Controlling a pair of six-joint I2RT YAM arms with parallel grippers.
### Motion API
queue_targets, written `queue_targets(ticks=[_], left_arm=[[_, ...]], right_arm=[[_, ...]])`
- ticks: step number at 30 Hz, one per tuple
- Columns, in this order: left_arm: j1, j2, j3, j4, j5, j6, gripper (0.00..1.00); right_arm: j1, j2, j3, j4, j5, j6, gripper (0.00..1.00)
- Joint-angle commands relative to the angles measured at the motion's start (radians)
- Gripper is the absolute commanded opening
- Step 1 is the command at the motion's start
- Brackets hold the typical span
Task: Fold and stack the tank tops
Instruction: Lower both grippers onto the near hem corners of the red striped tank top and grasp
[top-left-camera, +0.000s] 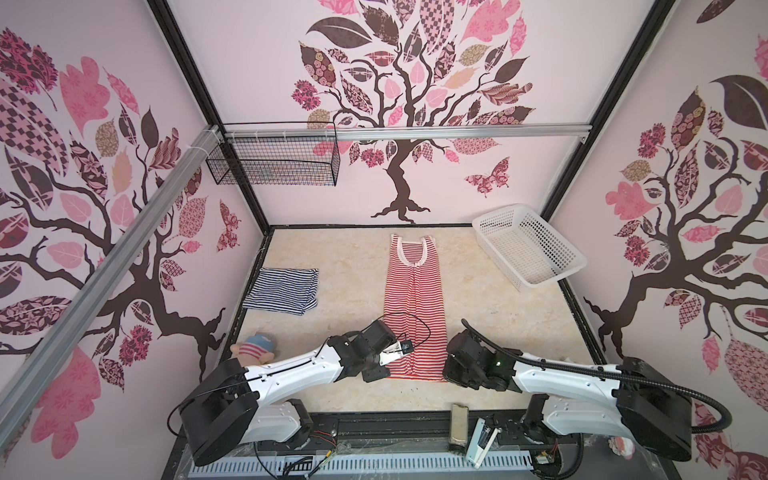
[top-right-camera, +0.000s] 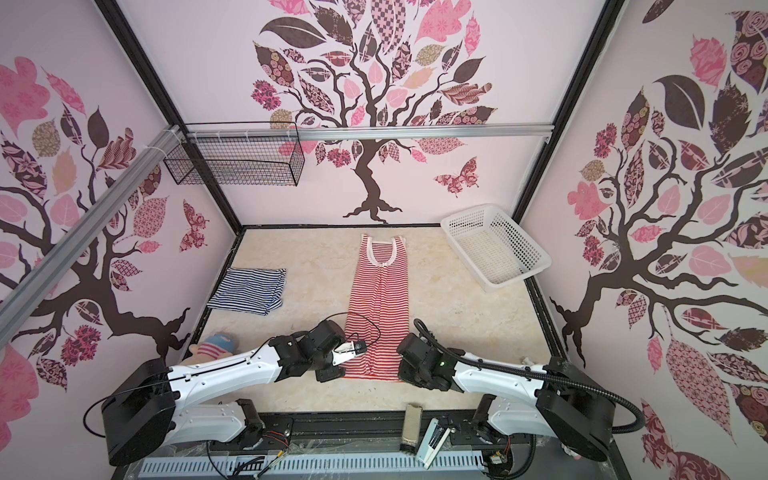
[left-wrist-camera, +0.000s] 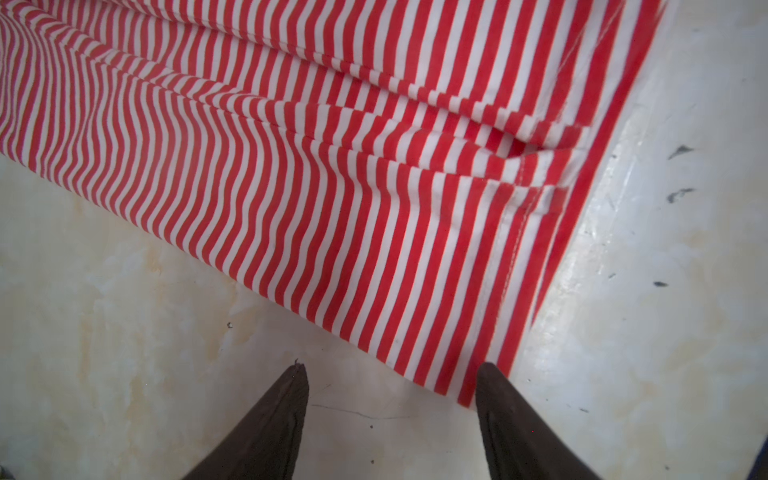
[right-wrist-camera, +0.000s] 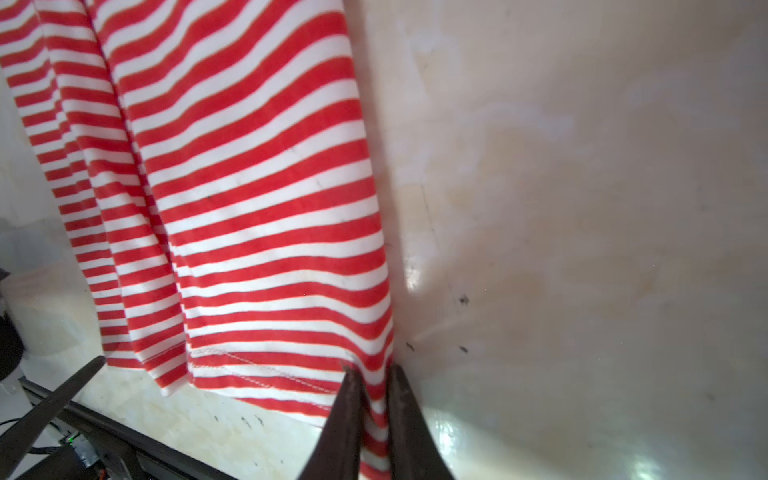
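The red-and-white striped tank top (top-left-camera: 415, 299) (top-right-camera: 380, 299) lies lengthwise in the middle of the table, folded narrow, straps at the far end and hem nearest the arms. The navy-and-white tank top (top-left-camera: 282, 291) (top-right-camera: 249, 291) lies folded at the left. My left gripper (left-wrist-camera: 392, 368) is open just above the table at the hem's left corner, with one fingertip (left-wrist-camera: 486, 374) at the edge of the red tank top (left-wrist-camera: 374, 187). My right gripper (right-wrist-camera: 372, 370) is shut on the right corner of the red tank top's (right-wrist-camera: 257, 208) hem, with striped cloth pinched between its fingers.
A white perforated basket (top-left-camera: 528, 249) (top-right-camera: 494, 249) stands at the back right corner. A plush doll (top-left-camera: 255, 347) (top-right-camera: 216, 345) lies at the front left beside the left arm. A black wire basket (top-left-camera: 274, 162) hangs on the back rail.
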Motion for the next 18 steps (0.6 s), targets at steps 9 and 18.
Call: queue_targets(ticks=[9,18], left_arm=[[-0.05,0.018,-0.021,-0.015,0.045,0.025,0.69],[-0.09,0.047,-0.012,-0.055,0.052,0.051,0.64]], right_arm=[[0.008,0.005,0.06,-0.062,0.013,-0.019,0.05],[0.008,-0.017,0.075,-0.093,0.033,-0.017,0.05]])
